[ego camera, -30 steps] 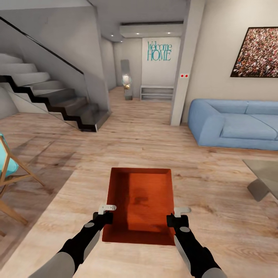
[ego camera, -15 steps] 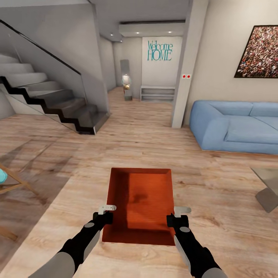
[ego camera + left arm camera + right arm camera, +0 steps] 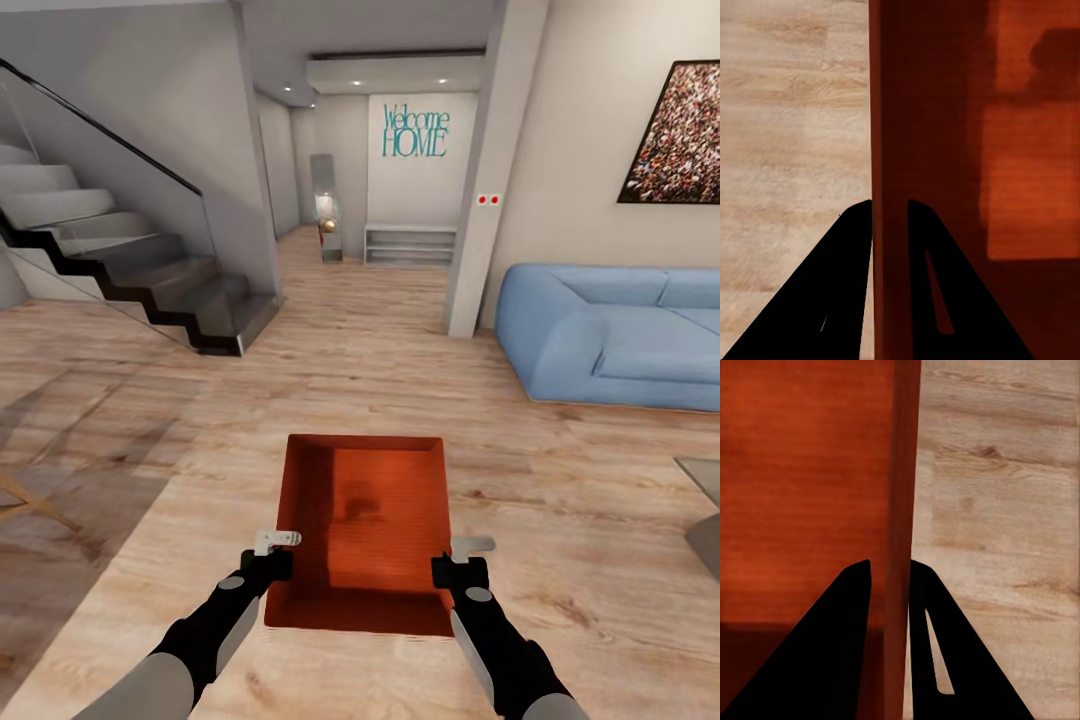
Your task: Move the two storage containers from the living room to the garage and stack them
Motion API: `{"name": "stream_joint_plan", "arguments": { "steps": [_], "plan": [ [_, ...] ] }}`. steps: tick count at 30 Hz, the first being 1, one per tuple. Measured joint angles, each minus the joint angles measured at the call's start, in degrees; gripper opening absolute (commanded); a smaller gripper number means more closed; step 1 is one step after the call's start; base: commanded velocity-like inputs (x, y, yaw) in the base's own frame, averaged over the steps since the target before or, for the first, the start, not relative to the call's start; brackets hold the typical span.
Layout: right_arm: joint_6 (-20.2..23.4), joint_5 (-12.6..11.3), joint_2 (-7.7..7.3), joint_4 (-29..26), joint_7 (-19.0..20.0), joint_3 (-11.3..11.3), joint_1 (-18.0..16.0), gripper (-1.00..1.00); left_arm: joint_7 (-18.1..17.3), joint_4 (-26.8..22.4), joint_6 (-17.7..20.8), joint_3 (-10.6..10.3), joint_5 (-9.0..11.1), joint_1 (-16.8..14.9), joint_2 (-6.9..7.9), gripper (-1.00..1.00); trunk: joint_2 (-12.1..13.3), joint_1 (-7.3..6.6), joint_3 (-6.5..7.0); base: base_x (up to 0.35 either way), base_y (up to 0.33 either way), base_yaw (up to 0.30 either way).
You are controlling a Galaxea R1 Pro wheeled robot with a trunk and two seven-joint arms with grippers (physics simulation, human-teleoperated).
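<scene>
bin, orange-red, rectangular, low-walled with a finely ribbed bottom, hangs level over pale wood-plank floor. left gripper pinches its left wall, right gripper its right wall. wide bare planks lie between staircase and blue sofa.

left black two-finger gripper: clamped on orange-red bin's left wall | right black two-finger gripper: clamped on right wall | both arms extended forward

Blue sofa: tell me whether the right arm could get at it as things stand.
Probably not. The right gripper is shut on the orange-red rectangular bin, sharing the carry with the left gripper, and the blue sofa sits well off across the wood floor.
</scene>
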Motion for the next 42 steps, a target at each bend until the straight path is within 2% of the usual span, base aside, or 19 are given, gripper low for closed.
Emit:
{"name": "stream_joint_plan", "arguments": {
  "steps": [42],
  "plan": [
    [0.04, -0.01, -0.01, -0.04, 0.00, 0.01, 0.00, -1.00, 0.00, 0.00, 0.00, 0.00, 0.01, 0.00, 0.00, -1.00, 0.00, 0.00, 0.00, 0.337, 0.000, 0.000]
  ]
}}
